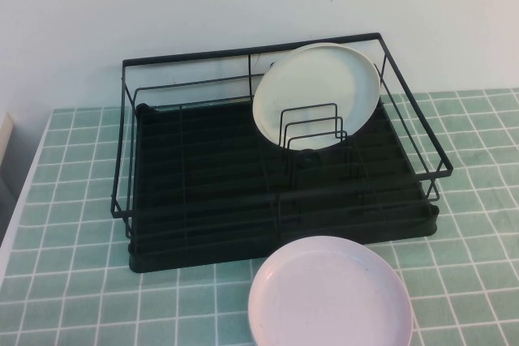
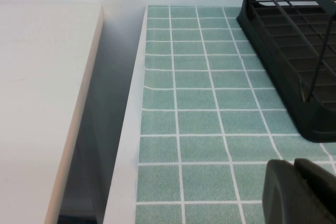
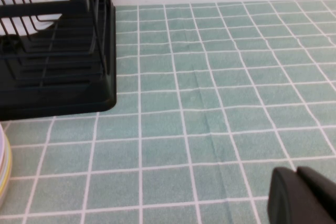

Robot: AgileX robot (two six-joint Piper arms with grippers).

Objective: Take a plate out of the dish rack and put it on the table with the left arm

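Plate (image 1: 312, 91) first: it stands on edge in the far right part of the dish rack (image 1: 203, 192), leaning back between the upright wire dividers. Going left to right: the left gripper (image 2: 300, 191) hangs low over the table (image 2: 194, 98) left of the rack, holding nothing; its fingers are fully shut. The right gripper (image 3: 304, 196) sits over bare tiles right of the rack, equally shut and empty. A pale pink plate (image 1: 328, 293) lies flat just in front of the rack (easily mistaken for the target). I'd worry about the glossy cream-white rim slipping, or catching a divider when lifted.
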